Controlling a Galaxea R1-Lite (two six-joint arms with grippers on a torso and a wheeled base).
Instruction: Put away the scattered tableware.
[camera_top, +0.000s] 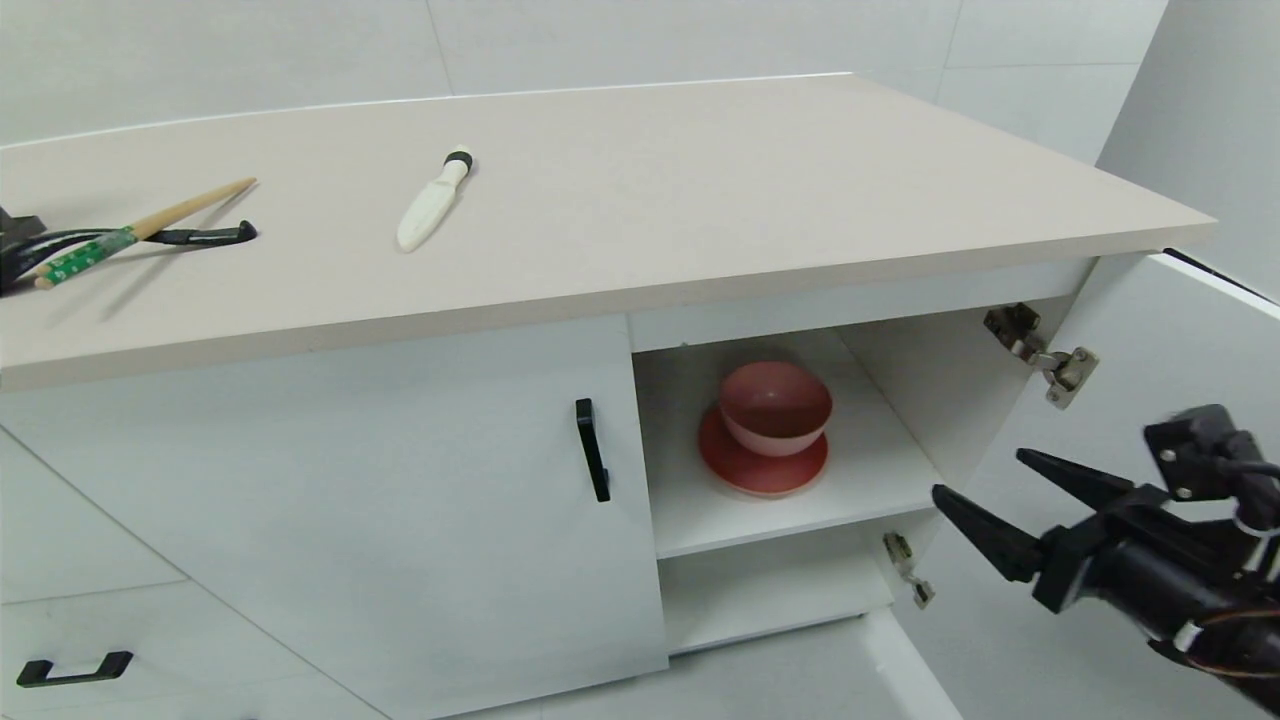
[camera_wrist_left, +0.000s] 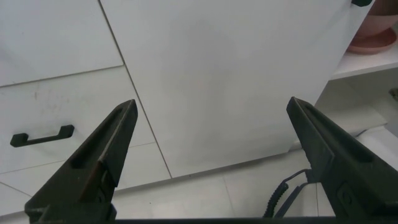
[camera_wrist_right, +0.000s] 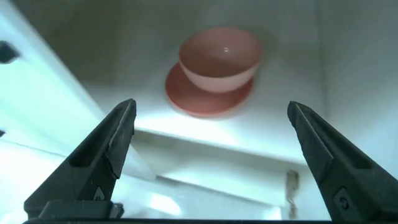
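Observation:
A pink bowl sits on a red plate on the upper shelf of the open cabinet. My right gripper is open and holds nothing, level with that shelf and in front of it to the right; its wrist view looks at the bowl and plate between its fingers. On the countertop lie a white knife and wooden chopsticks with a green band beside a dark utensil. My left gripper is open and holds nothing, low before the closed door.
The right cabinet door stands swung open beside my right arm, with hinges on the cabinet side. The left door is closed, with a black handle. A drawer with a black handle is at the lower left. A lower shelf is bare.

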